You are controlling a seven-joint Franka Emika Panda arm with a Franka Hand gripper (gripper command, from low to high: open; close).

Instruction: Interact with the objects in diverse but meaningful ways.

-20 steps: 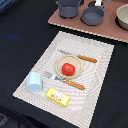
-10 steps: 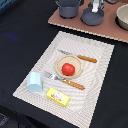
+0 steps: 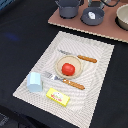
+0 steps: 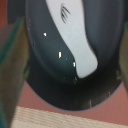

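Gripper [image 4: 65, 55]: fingers spread, empty, above dark grey pan [image 3: 92, 16] in middle of board | white piece [image 4: 75, 35] lies inside | risk: closing off-centre could skid the rounded pan, tipping piece out

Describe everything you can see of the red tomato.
The red tomato is a small, round, glossy toy with a smooth skin that looks like plastic, evenly red with a faint highlight. It looks whole and sits still in the middle of the round beige plate, which rests on the pale striped placemat. A wooden-handled fork and knife lie on either side of the plate; neither touches the tomato. Only the plate touches it, and the wrist view does not show it.
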